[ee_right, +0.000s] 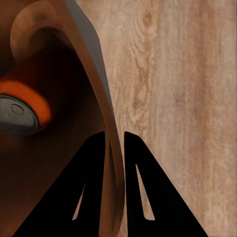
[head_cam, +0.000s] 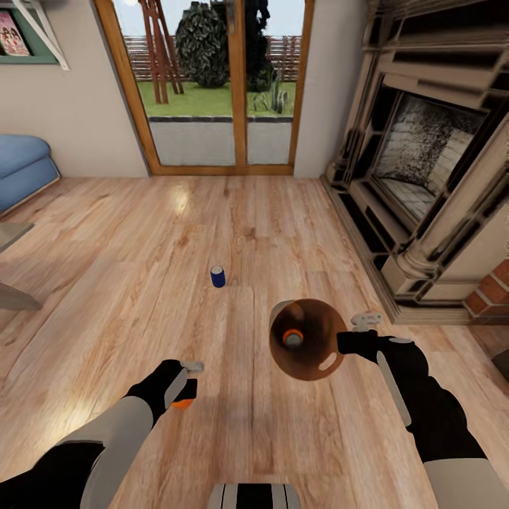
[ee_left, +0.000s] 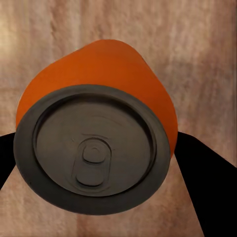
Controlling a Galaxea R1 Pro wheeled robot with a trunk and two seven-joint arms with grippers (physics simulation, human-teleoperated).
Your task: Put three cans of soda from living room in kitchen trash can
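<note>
An orange can of soda (ee_left: 98,64) with a grey top sits between the black fingers of my left gripper (head_cam: 185,385), which is shut on it low over the wood floor. My right gripper (head_cam: 348,341) is shut on the rim of the tash can (head_cam: 322,325), held tilted so its brown inner wall faces me. In the right wrist view the bin's wall (ee_right: 106,123) runs between the two fingers (ee_right: 89,168). A second orange can (head_cam: 293,337) lies inside the bin. A dark blue can (head_cam: 218,276) stands upright on the floor ahead, apart from both grippers.
This is the living room. The brick-and-stone fireplace (head_cam: 424,177) fills the right side, wood-framed glass doors (head_cam: 219,92) are straight ahead, and the blue sofa (head_cam: 21,170) and a grey low table's corner (head_cam: 10,297) are at the left.
</note>
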